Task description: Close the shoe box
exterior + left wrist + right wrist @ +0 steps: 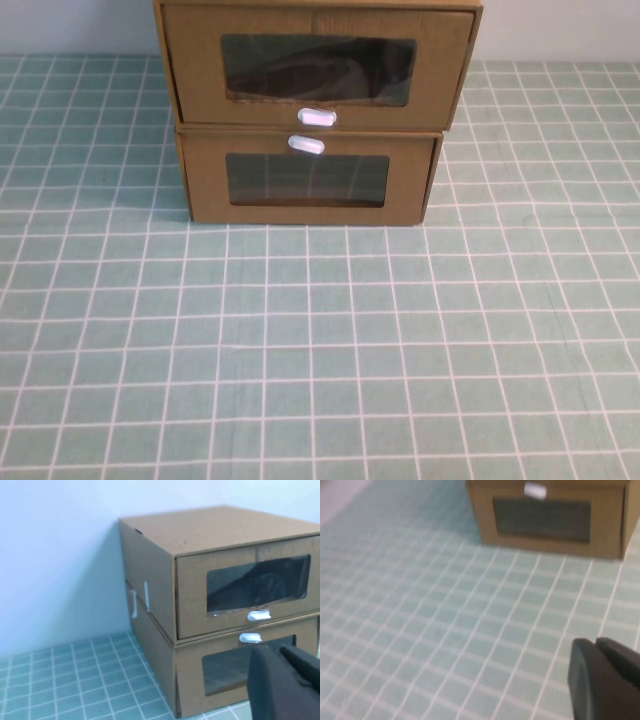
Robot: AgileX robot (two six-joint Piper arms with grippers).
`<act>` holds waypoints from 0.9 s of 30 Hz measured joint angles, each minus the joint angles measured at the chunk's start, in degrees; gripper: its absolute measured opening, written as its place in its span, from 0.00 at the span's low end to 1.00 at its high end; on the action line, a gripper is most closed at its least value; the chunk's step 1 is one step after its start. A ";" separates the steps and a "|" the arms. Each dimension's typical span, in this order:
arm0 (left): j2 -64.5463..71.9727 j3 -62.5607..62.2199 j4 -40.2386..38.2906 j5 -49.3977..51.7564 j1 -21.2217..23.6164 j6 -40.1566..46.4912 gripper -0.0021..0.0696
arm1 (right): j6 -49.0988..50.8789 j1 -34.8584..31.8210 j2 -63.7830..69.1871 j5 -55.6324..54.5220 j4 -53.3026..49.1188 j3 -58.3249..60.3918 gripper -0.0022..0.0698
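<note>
Nearest to you in the high view is bare bench point(330, 380), covered in a green cloth with a white grid; neither arm shows in that view.

Further back, two brown cardboard drawer boxes stand stacked against the pale wall. Your task's thing is the upper one, the shoe box point(316, 65): its clear window shows something dark inside, and its small white pull tab point(316, 117) sits just below that window. Its drawer front is flush with the front of the lower box point(308, 180), so it looks shut. On the lower box, the white tab point(306, 145) is above the window, and the two tabs lie close together, one over the other.

From the left wrist view, you see the left tool point(285, 682) as a dark shape low in the corner, in front of the lower box's window and away from the stack's left front corner. The shoe box point(220, 575) is above and beyond it, not touching. Whether this tool is released or clenched cannot be told.

In the right wrist view, the right tool point(605, 680) hovers over open bench, well apart from the stack; only the lower box point(550, 517) shows there. Its state cannot be told either.
</note>
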 joint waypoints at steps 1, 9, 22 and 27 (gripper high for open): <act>-3.93 3.03 -0.12 -0.80 0.00 0.00 0.02 | 0.00 0.00 -1.31 -3.13 0.08 2.19 0.01; -19.73 20.24 -0.45 -2.84 0.00 0.00 0.02 | 0.00 0.00 -3.66 -27.67 0.22 18.65 0.01; -19.73 28.75 -0.45 1.21 0.00 0.00 0.02 | 0.00 0.00 -3.08 -36.83 0.36 30.13 0.01; -19.73 28.75 -0.34 3.00 0.00 0.00 0.02 | 0.00 0.00 -3.08 -33.93 0.36 31.34 0.01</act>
